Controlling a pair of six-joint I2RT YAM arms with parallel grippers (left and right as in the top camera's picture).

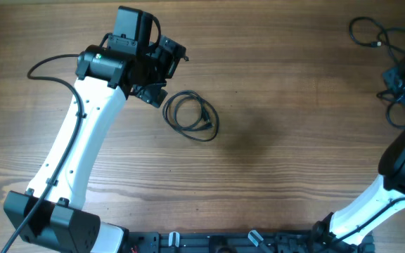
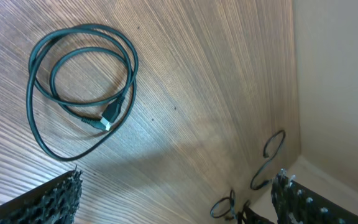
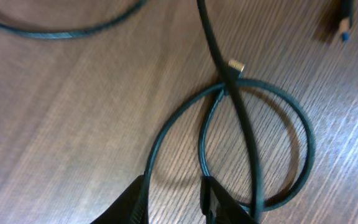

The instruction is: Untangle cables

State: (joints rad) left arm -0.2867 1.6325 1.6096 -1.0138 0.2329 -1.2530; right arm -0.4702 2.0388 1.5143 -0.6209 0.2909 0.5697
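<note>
Hanging over a brown wood-grain desk (image 1: 280, 154), the left tool (image 2: 178, 180) of a white-and-black two-armed robot holds its ribbed black fingers (image 2: 55, 199) wide apart, gripping nothing. It is just beside a single thin black cable wound into a loose double coil (image 1: 169, 112), which lies flat on the wood near the middle of the desk, slightly toward the robot's left. Seen from the left wrist, the coil's flat silver-tipped plug (image 2: 107, 119) rests on the wood inside the ring. Well apart from it, at the far right corner of the desk, a tangle of thin black cables (image 1: 378, 43) sprawls in overlapping loops, and the right tool (image 3: 174, 183) is down among them. The right-wrist view shows one round loop (image 3: 306, 143) crossed by a straighter, thicker-looking black cord (image 3: 241, 124). A small silver barrel tip (image 3: 236, 65) lies at the crossing, and a blue-tipped plug (image 3: 345, 25) lies apart near the top edge. The right tool's two dark fingers (image 3: 135, 202) stand close together with a narrow strip of wood showing between them. Cords run up against both fingers, but whether either cord is pinched cannot be told from these views. In the overhead view the right tool is only a dark shape at the frame's edge, too cramped to read.
</note>
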